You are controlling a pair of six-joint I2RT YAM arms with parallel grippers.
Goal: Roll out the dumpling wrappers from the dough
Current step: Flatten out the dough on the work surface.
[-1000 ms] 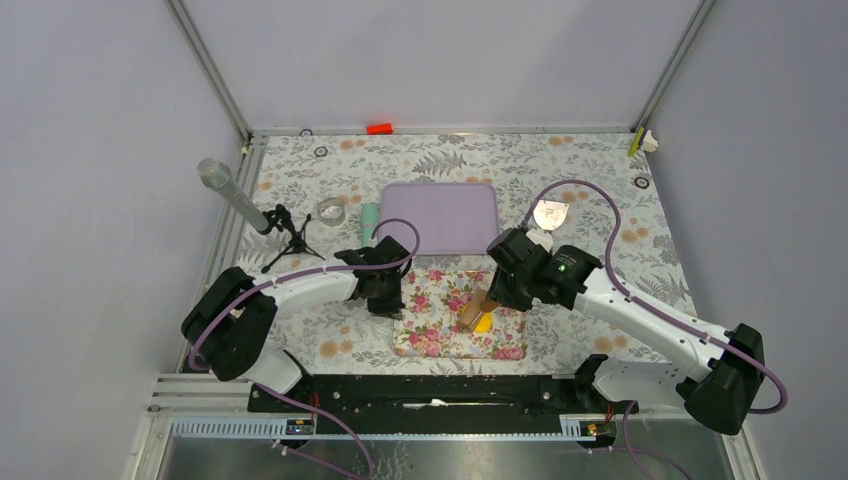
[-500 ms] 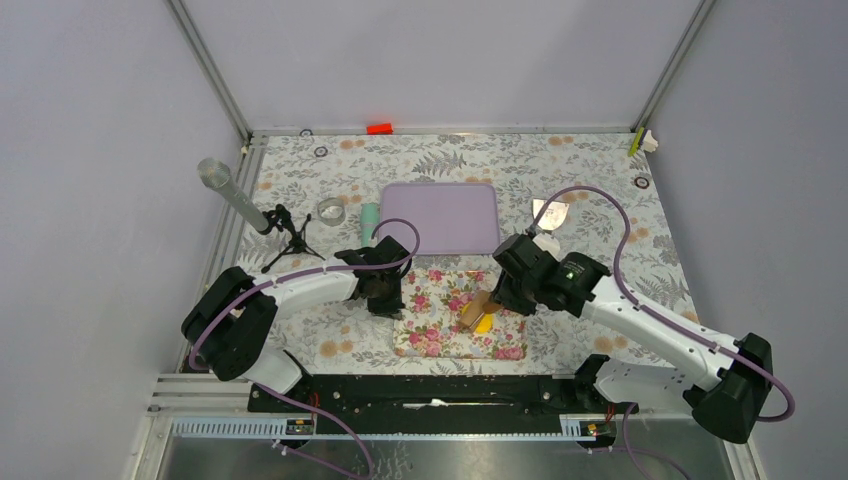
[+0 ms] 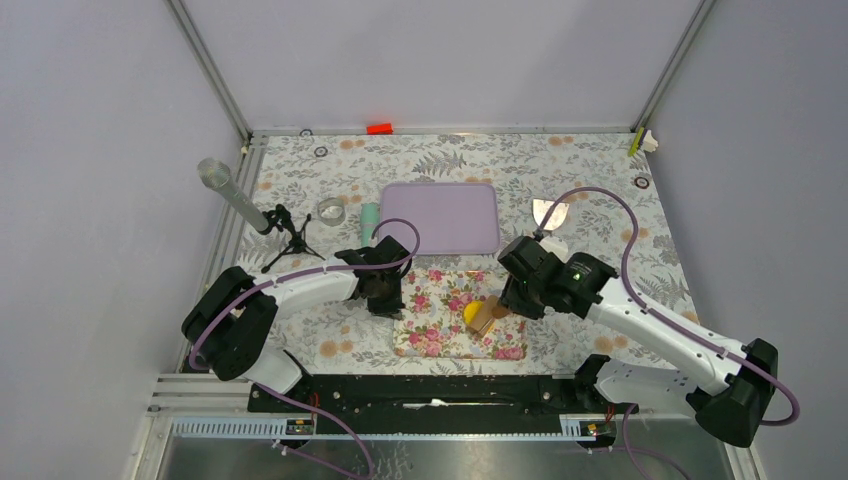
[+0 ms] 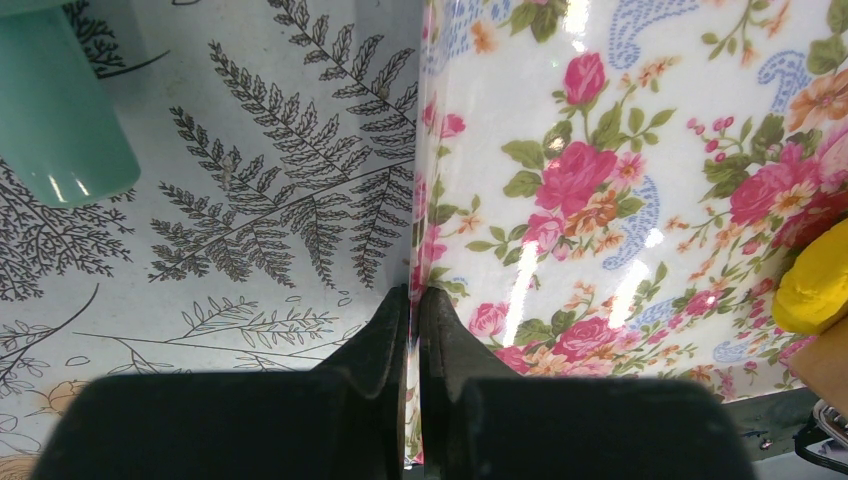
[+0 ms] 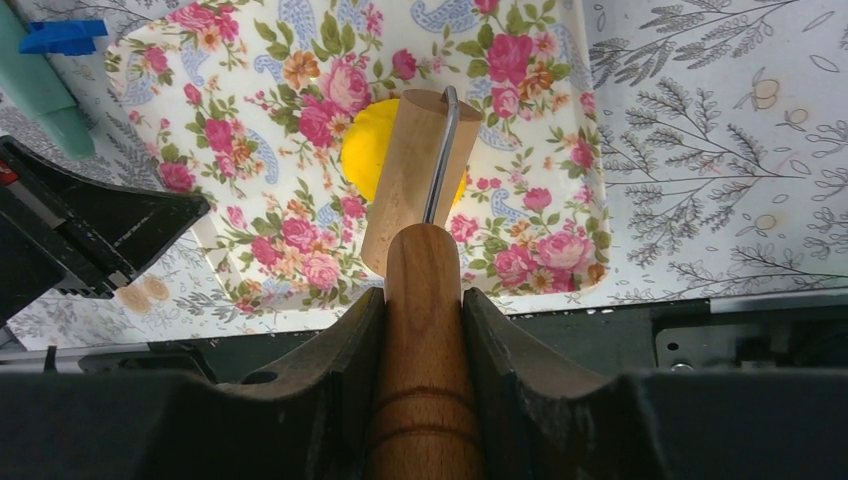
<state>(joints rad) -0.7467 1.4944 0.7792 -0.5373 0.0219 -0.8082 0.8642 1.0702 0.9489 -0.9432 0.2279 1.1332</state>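
A bright yellow lump of dough lies on the floral mat, towards its right side. A wooden roller rests over the dough's right part and hides it. My right gripper is shut on the roller's handle. In the top view the dough shows just left of the roller. My left gripper is shut on the mat's left edge, and the dough sits far to its right. No dumpling wrappers are in view.
A purple tray lies behind the mat. A teal rolling pin, a clear ring and a microphone on a tripod are at the left. A metal scraper lies at the right, a red item at the back edge.
My right arm has drawn the roller to the right across the dough, so the yellow dough now shows on the roller's left. The left arm has stayed where it was.
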